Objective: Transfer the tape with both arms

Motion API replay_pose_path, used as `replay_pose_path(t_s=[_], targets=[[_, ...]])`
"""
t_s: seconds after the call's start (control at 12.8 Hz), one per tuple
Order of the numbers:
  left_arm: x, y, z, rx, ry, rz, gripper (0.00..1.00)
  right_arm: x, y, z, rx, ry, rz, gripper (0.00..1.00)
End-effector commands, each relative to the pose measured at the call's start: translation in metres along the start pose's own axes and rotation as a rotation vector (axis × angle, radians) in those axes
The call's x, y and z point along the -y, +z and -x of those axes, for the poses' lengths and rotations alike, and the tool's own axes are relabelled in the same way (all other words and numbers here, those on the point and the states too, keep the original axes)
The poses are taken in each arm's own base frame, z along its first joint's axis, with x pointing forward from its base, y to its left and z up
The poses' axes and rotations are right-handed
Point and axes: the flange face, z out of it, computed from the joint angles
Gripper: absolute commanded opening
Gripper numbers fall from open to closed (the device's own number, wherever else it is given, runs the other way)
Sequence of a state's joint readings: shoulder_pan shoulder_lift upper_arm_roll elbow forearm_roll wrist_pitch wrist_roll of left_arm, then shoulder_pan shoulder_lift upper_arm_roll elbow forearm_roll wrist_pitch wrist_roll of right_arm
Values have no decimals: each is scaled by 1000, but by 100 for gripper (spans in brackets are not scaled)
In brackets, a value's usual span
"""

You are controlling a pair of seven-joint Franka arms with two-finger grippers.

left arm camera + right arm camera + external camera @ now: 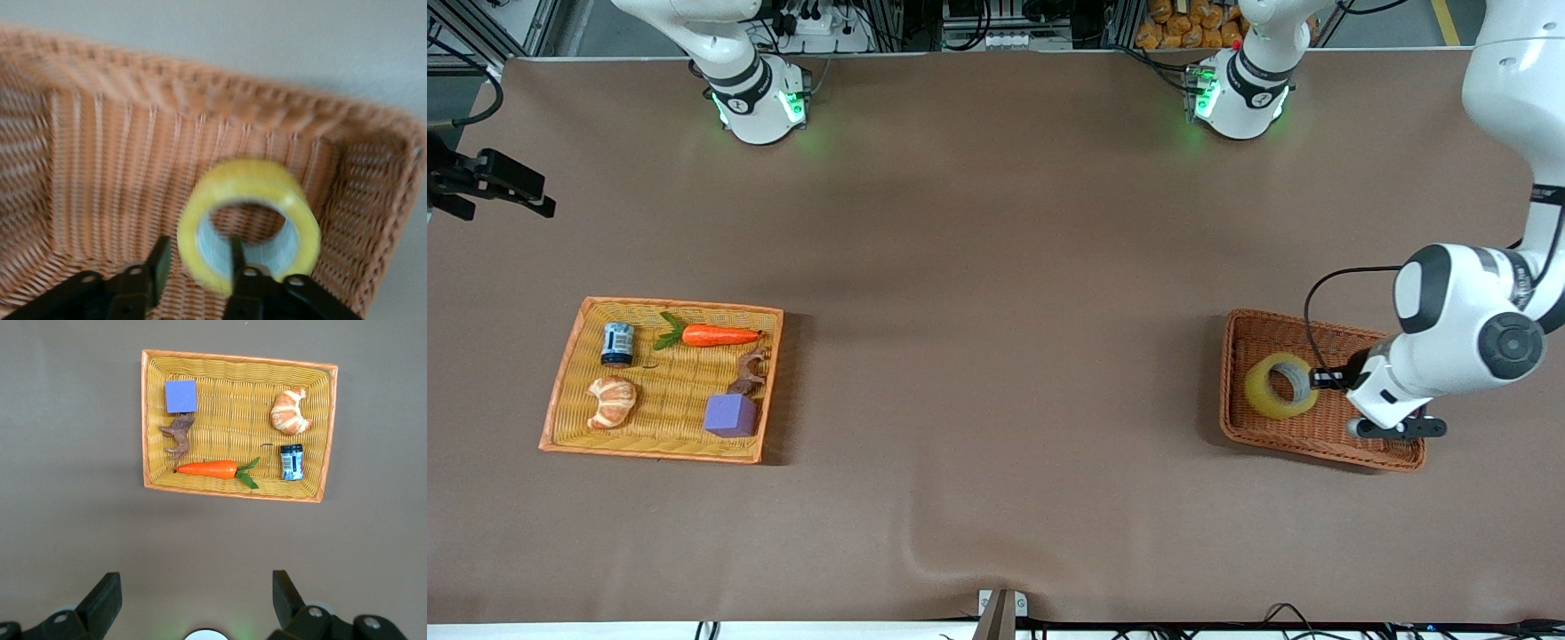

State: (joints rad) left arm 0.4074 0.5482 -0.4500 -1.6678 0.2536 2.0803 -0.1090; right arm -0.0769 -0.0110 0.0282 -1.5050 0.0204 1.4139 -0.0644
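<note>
Brown wicker basket (1316, 444) serves as the landmark at the left arm's end of the tabletop (996, 267). Front view: the tape (1272, 391) stands tilted inside this basket, and my left end effector (1320, 380) sits at the roll's core side, one finger through the hole. My right end effector (489, 182) waits at the view's edge, well apart from the basket, above bare tabletop.

Left wrist view: my left fingers (160, 267) straddle the tape's wall (293, 220), one inside the core, one outside, releasing it. The roll appears light and stiff; its film face is likely slick, so the wall is the correct hold point. The basket's rim (200, 80) rises close around the roll; judged clearance is upward only, then across the open tabletop.

Right wrist view: my right fingers (100, 603) are spread wide, holding nothing. Below lies the yellow tray (327, 433), well apart from the basket, carrying a croissant (290, 411), carrot (207, 468), can (291, 461), purple block (181, 395) and toy animal (177, 435).
</note>
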Motion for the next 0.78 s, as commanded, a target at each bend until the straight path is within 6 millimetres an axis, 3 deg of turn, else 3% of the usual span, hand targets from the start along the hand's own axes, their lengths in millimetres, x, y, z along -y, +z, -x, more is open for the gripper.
replay_pose_path(t_s=[0.0,0.16,0.23,0.39,0.47,0.7], targets=[[5,-76,0,-44,35,-24,100,6,-3,6,-12,-14,-24,100],[-3,-146,-1,-20,28,-1,100,5,0,5,-7,-15,-27,100],[-12,-167,6,13,18,-2,100,6,0,6,-5,-16,-27,100],[-28,-254,41,-93,-69,-72,100,6,1,4,-10,-17,-27,100],[-36,-282,56,-132,-104,-84,100,4,2,4,-8,-16,-27,100],[-47,-317,85,-146,-121,-57,100,-2,6,4,1,-11,-26,100]])
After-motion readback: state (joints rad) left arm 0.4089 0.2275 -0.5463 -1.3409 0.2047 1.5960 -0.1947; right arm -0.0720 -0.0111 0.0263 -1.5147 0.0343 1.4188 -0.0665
